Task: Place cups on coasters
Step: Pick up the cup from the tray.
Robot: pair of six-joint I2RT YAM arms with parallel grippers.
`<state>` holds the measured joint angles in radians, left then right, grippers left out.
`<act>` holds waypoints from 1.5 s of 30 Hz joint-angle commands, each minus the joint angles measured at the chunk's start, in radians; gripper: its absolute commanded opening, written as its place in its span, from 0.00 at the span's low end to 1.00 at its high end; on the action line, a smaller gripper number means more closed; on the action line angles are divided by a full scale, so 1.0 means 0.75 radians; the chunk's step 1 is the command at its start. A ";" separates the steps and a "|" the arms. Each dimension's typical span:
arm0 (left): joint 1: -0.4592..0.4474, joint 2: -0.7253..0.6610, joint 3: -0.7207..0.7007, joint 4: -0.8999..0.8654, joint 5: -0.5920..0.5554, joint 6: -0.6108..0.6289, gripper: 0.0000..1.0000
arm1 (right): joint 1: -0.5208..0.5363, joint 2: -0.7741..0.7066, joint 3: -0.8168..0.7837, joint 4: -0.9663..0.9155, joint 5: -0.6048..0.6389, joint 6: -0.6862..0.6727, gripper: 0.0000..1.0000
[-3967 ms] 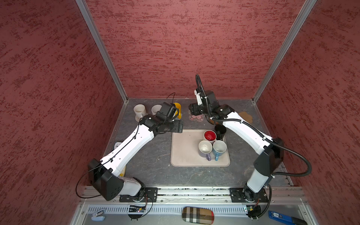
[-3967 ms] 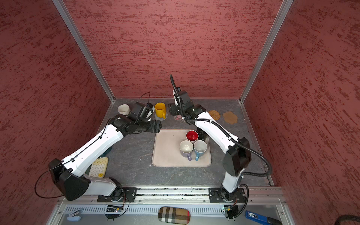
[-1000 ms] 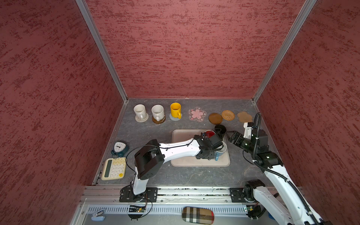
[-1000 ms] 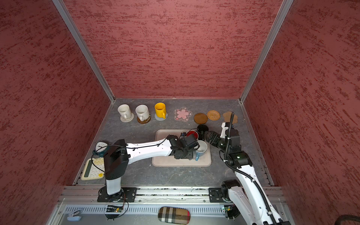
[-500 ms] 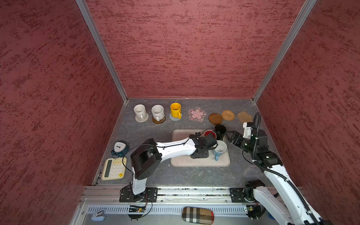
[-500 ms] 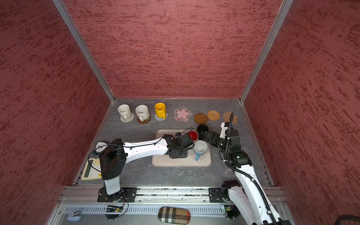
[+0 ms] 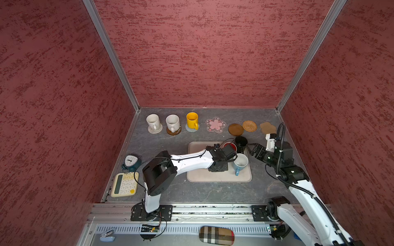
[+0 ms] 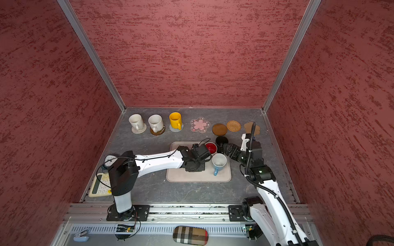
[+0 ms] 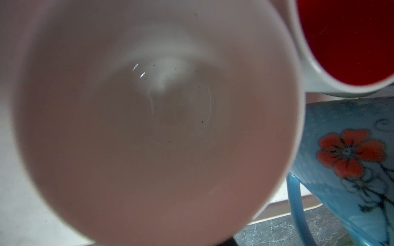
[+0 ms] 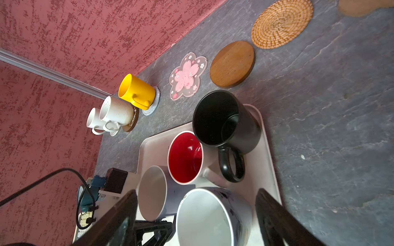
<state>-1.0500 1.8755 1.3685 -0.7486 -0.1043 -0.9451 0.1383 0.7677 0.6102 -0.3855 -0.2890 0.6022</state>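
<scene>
Lavender mug clenched in left jaws, arm stretched low over tray; right jaws released, arm bent beside tray's blue mug.

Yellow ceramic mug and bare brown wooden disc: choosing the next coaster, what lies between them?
A bare pink flower-shaped coaster lies between the yellow ceramic mug and brown wooden disc, in both top views.

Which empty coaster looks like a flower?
The pink coaster beside the yellow cup; the other bare ones are a brown disc, a rattan round and lobed cork.
</scene>
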 commanded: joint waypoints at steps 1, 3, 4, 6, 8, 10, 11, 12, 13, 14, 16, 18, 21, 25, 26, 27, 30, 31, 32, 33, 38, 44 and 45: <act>0.008 -0.032 -0.029 0.006 0.004 0.016 0.16 | -0.007 -0.003 -0.001 0.049 -0.019 -0.002 0.87; 0.009 -0.044 -0.035 0.008 0.009 0.024 0.13 | -0.006 0.001 0.002 0.052 -0.028 0.000 0.87; 0.011 -0.052 -0.038 0.009 0.012 0.029 0.10 | -0.008 0.003 0.002 0.057 -0.036 0.001 0.87; 0.011 -0.060 -0.037 0.000 0.017 0.040 0.05 | -0.007 0.006 -0.001 0.062 -0.045 0.004 0.87; 0.011 -0.074 -0.039 -0.003 0.022 0.050 0.00 | -0.008 0.011 -0.001 0.064 -0.052 0.003 0.87; 0.011 -0.096 -0.044 -0.009 0.027 0.061 0.00 | -0.008 0.013 -0.002 0.076 -0.081 -0.006 0.87; 0.011 -0.106 -0.047 -0.017 0.025 0.067 0.00 | -0.007 0.013 -0.004 0.087 -0.100 -0.016 0.87; 0.010 -0.122 -0.044 -0.030 0.023 0.079 0.00 | -0.007 0.013 -0.006 0.101 -0.123 -0.021 0.87; 0.011 -0.140 -0.044 -0.040 0.025 0.092 0.00 | -0.007 0.015 -0.007 0.112 -0.142 -0.028 0.87; 0.015 -0.159 -0.043 -0.052 0.025 0.100 0.00 | -0.007 0.017 -0.008 0.121 -0.165 -0.034 0.88; 0.033 -0.210 -0.042 -0.083 0.032 0.131 0.00 | -0.006 0.019 -0.008 0.148 -0.201 -0.042 0.88; 0.055 -0.263 -0.040 -0.109 0.055 0.168 0.00 | -0.008 0.014 -0.008 0.163 -0.207 -0.036 0.88; 0.104 -0.330 -0.009 -0.160 0.084 0.247 0.00 | -0.007 0.004 -0.003 0.174 -0.191 -0.029 0.88; 0.193 -0.398 0.033 -0.196 0.135 0.386 0.00 | -0.007 0.013 0.017 0.169 -0.172 -0.030 0.88; 0.222 -0.414 0.040 -0.195 0.162 0.426 0.00 | -0.007 0.014 0.020 0.167 -0.168 -0.029 0.88; 0.253 -0.428 0.046 -0.187 0.184 0.472 0.00 | -0.008 0.013 0.024 0.170 -0.166 -0.030 0.88; 0.342 -0.433 0.078 -0.181 0.195 0.589 0.00 | -0.007 0.004 0.020 0.194 -0.172 -0.028 0.88; 0.372 -0.426 0.091 -0.171 0.206 0.626 0.00 | -0.007 0.001 0.019 0.199 -0.172 -0.026 0.88; 0.406 -0.407 0.110 -0.163 0.233 0.662 0.00 | -0.007 -0.001 0.020 0.202 -0.171 -0.026 0.88; 0.437 -0.388 0.131 -0.152 0.263 0.697 0.00 | -0.008 0.000 0.022 0.205 -0.171 -0.029 0.88; 0.550 -0.227 0.310 -0.156 0.335 0.814 0.00 | -0.007 0.015 0.049 0.184 -0.166 -0.055 0.89; 0.629 0.000 0.539 -0.131 0.414 0.910 0.00 | -0.007 0.043 0.078 0.172 -0.151 -0.078 0.89; 0.638 0.039 0.588 -0.136 0.421 0.918 0.00 | -0.006 0.048 0.083 0.170 -0.149 -0.080 0.89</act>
<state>-0.5858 1.8671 1.7229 -0.9123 0.1638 -0.3294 0.1379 0.7998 0.6319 -0.2768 -0.4099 0.5636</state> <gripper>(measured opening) 0.175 0.888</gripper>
